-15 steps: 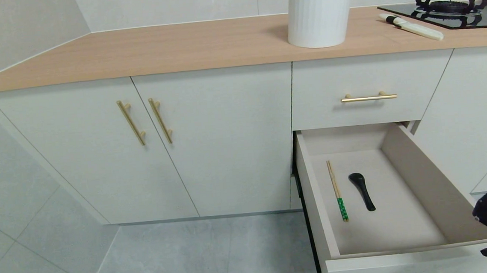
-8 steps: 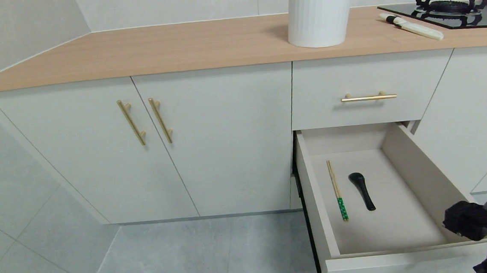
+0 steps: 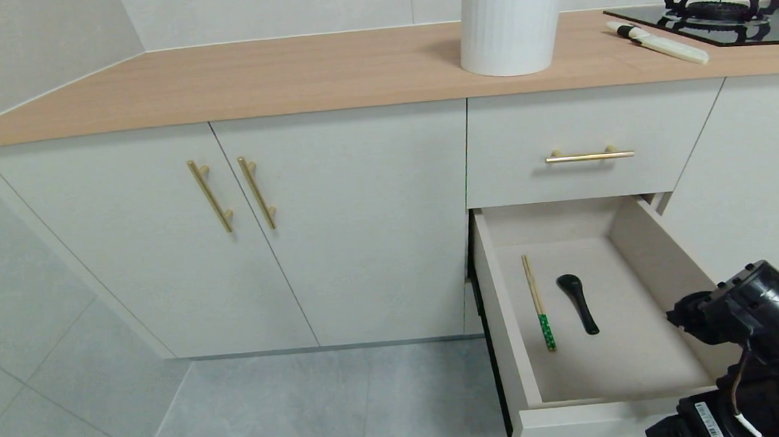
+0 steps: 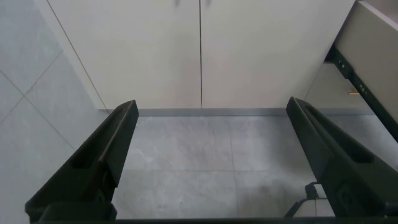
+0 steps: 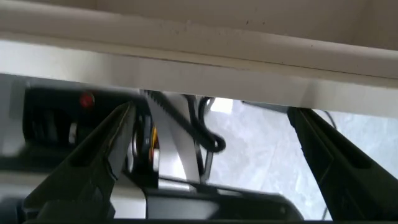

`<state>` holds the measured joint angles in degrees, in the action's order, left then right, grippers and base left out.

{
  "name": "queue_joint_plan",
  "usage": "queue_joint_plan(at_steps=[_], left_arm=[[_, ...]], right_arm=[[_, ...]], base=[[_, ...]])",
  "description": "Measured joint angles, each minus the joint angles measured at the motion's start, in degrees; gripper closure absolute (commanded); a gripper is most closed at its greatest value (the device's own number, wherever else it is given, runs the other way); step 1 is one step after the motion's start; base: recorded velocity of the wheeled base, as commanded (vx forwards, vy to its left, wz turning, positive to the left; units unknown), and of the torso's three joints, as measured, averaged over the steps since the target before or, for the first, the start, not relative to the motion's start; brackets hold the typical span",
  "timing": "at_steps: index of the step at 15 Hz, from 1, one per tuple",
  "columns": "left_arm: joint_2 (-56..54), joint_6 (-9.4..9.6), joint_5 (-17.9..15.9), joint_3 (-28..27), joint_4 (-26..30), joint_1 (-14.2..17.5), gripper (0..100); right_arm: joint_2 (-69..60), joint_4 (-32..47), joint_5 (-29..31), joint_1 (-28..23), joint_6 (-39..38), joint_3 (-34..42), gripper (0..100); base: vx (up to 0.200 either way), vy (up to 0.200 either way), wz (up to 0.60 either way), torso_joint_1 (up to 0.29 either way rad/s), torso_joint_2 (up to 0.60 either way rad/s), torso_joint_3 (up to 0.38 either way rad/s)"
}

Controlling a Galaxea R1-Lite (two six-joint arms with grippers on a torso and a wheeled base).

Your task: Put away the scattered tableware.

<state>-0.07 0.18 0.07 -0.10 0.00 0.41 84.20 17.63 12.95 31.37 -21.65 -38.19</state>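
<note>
Chopsticks (image 3: pixel 538 304) and black spoon (image 3: pixel 578 303) lying in the open drawer (image 3: pixel 508 347)
Right gripper (image 5: pixel 211 118) is at the drawer's front, jaws wide apart; left gripper (image 4: pixel 211 104) is off to the drawer's side, gaping too.

Pair of wooden chopsticks (image 3: pixel 539 304) with green patterned ends, lying together lengthwise on the floor of the open lower drawer (image 3: pixel 668 274), near its left wall, black spoon (image 3: pixel 578 303) just beside them, bowl toward the back, cream knife (image 3: pixel 656 42) flat on the countertop (image 3: pixel 283 75)
</note>
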Motion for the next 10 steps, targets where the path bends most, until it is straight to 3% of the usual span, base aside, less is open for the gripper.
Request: queue_joint_plan(at_steps=[10], left_arm=[[0.0, 0.0, 0.0, 0.0, 0.0, 0.0, 0]], right_arm=[[4.11, -11.82, 1.77, -5.19, -0.29, -0.26, 0]], base=[[0.0, 0.0, 0.0, 0.0, 0.0, 0.0]])
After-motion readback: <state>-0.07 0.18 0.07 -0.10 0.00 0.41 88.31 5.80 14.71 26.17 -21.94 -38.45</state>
